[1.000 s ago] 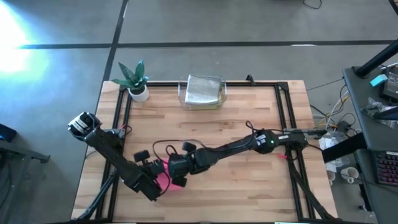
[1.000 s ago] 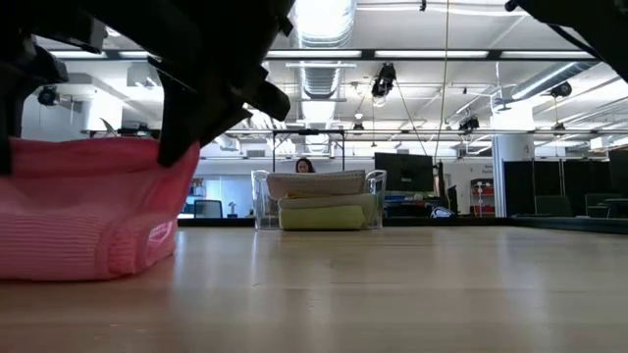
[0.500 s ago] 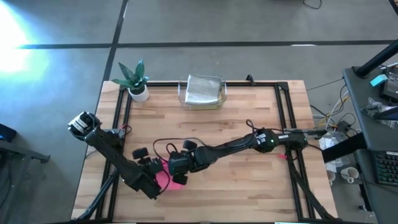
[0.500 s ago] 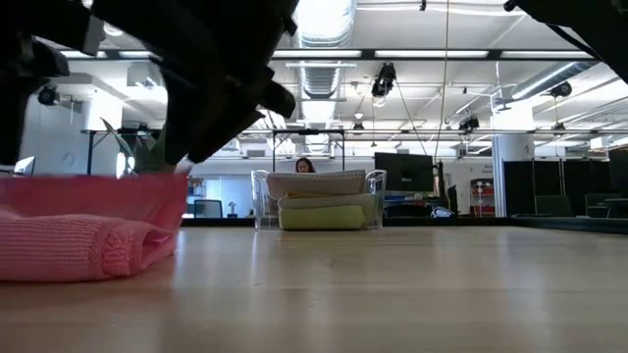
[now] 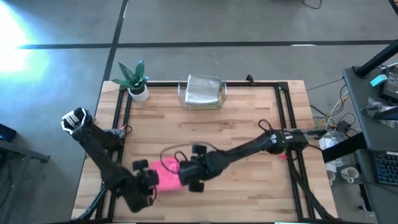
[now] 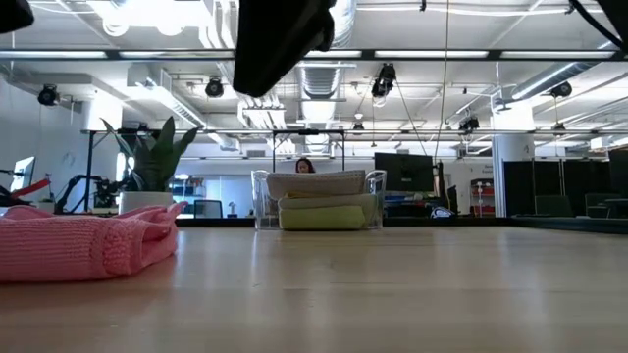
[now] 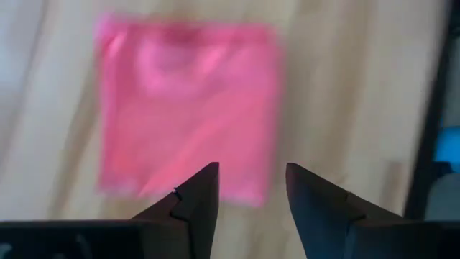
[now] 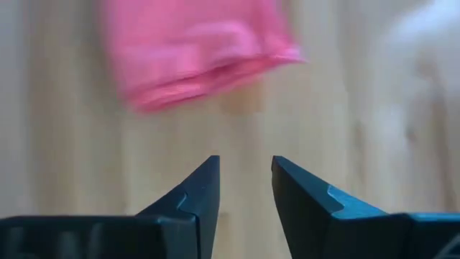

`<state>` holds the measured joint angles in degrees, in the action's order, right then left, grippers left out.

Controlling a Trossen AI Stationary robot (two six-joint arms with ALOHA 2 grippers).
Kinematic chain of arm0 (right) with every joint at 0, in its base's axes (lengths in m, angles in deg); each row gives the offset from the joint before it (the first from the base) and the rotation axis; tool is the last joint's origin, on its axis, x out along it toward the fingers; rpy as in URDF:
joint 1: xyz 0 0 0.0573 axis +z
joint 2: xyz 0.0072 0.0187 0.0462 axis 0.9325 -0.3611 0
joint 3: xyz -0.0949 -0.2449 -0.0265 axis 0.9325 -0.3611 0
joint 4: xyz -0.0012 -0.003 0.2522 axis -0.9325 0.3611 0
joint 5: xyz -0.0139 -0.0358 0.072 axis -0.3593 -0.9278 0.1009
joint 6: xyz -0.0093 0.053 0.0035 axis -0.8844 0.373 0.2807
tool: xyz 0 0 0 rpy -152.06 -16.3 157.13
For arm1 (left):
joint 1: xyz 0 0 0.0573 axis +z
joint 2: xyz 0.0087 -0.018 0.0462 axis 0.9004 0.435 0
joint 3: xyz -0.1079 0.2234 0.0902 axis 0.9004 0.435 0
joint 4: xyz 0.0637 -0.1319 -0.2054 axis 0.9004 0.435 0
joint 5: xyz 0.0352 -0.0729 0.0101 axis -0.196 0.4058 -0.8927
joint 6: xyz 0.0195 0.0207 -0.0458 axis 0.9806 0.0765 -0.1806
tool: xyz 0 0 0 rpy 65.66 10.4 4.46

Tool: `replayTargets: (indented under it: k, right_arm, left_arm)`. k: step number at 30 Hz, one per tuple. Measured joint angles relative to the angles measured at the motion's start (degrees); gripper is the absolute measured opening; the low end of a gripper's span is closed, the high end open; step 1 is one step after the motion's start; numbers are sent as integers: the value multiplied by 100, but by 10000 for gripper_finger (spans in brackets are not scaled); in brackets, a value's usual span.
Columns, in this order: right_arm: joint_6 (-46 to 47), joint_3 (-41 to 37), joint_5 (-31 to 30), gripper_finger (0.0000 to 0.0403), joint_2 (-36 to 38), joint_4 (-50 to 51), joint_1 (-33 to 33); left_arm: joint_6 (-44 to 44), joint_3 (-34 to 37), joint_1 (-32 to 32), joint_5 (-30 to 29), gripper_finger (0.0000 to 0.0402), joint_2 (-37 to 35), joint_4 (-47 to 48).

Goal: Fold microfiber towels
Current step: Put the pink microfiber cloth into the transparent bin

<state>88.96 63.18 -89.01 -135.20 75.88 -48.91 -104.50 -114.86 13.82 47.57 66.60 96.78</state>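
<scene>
The pink towel [image 5: 166,175] lies folded on the table [image 5: 249,124], near its front edge. It looks soft, light and limp, likely to sag, so pinching a corner or folded edge seems best. The left end effector [image 7: 246,183] and the right end effector [image 8: 244,176] hover just beside it, both open and empty.

1. High view: overhead, straight down on the whole desk [image 5: 249,118] and both arms.
2. Low view: desk-top height, level across the wood into the room behind.
3. Wrist views: each close above the desk, past its own dark fingers [image 7: 198,198] [image 8: 194,194].
4. All four share the pink towel [image 5: 166,172] [image 6: 83,245] [image 7: 187,108] [image 8: 194,50].
</scene>
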Motion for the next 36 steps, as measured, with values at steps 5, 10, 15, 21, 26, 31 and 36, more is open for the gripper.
replayTargets:
  k: [5,10,15,21,26,31,36]
  right_arm:
    - [-576,-139,319,113,-176,-612,288]
    - [-1161,-382,1014,118,-350,-1720,308]
    - [-1538,-642,1079,124,-473,-2539,306]
    - [-1934,-798,1089,134,-749,-3361,306]
    - [-1973,-818,801,137,-871,-3491,279]
    - [-1942,-848,742,137,-867,-3505,166]
    - [-1659,-945,941,137,-867,-3470,89]
  left_arm:
    - [295,19,-423,-629,145,548,-585]
    - [298,19,-519,-518,145,1248,-507]
    - [265,-42,-508,-369,145,1695,-535]
    - [261,-32,-481,-356,145,1958,-533]
    - [256,10,-322,-354,145,2030,-503]
    - [298,25,-164,-354,145,2052,-556]
    - [315,33,-33,-355,145,2052,-676]
